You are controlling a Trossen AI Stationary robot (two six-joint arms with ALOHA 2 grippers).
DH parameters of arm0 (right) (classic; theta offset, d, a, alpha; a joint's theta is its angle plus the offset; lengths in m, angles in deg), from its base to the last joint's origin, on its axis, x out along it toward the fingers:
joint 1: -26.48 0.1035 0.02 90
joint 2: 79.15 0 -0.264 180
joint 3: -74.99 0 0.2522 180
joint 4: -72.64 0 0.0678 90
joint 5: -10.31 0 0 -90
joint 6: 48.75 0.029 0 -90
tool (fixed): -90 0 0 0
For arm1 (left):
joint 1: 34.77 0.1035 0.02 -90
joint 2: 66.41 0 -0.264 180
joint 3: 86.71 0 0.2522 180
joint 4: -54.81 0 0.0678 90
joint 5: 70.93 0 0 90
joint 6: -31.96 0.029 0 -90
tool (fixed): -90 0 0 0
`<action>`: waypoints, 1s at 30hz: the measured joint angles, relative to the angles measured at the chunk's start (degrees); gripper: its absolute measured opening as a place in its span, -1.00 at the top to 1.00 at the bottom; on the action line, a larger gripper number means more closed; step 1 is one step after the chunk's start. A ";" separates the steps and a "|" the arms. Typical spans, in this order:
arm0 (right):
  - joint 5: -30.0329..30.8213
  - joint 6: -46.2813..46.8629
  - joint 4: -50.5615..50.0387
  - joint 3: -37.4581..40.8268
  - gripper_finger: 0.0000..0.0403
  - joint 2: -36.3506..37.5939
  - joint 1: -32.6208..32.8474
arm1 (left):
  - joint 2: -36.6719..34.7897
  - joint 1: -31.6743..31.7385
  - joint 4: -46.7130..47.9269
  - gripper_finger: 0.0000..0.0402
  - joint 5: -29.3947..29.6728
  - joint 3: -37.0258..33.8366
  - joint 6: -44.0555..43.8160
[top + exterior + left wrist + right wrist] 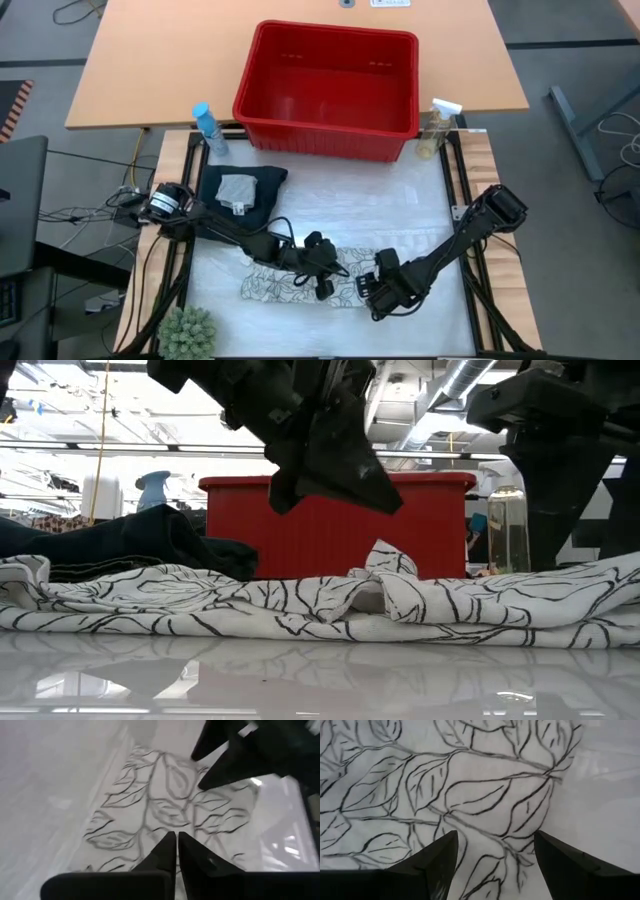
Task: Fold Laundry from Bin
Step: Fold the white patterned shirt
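Observation:
The white leaf-print cloth point(285, 287) lies flat and rumpled on the table's near middle. My left gripper point(176, 840) hangs shut just above its middle, clear of it in the low view point(330, 460). My right gripper point(495, 851) stands open, pointing down over the cloth's right end point(485, 795). In the low view its fingertips are hidden behind a ridge of the cloth point(400, 595). Folded dark trousers point(268, 190) lie at the left, with a small grey cloth point(238, 190) on top. The red bin point(320, 135) stands at the far side. My right gripper's open fingers point(437, 857) stand low over the leaf-print cloth near its right end, pointing down. Whether they touch it I cannot tell. Nothing is pinched between them.
A blue spray bottle point(205, 125) stands left of the bin and a clear one point(437, 125) right of it. A small green plant point(188, 332) sits at the near left corner. Bare white table shows between the bin and the cloth.

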 joint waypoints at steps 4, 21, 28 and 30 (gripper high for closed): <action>-0.01 0.49 1.45 0.00 -0.42 0.00 -0.01 | 0.00 -0.02 -3.17 1.00 -0.98 0.00 0.27; 12.17 -0.62 -2.57 -0.04 -0.42 9.76 2.42 | 8.85 -0.12 -15.05 1.00 -14.06 1.25 -4.62; 23.64 -2.15 -2.20 -0.04 -0.42 14.57 5.29 | 9.27 -0.13 -14.43 1.00 -12.03 1.64 -4.58; 26.70 -4.11 -1.16 -0.04 -0.42 15.18 6.29 | 9.27 -0.13 -14.08 1.00 -11.13 1.64 -4.58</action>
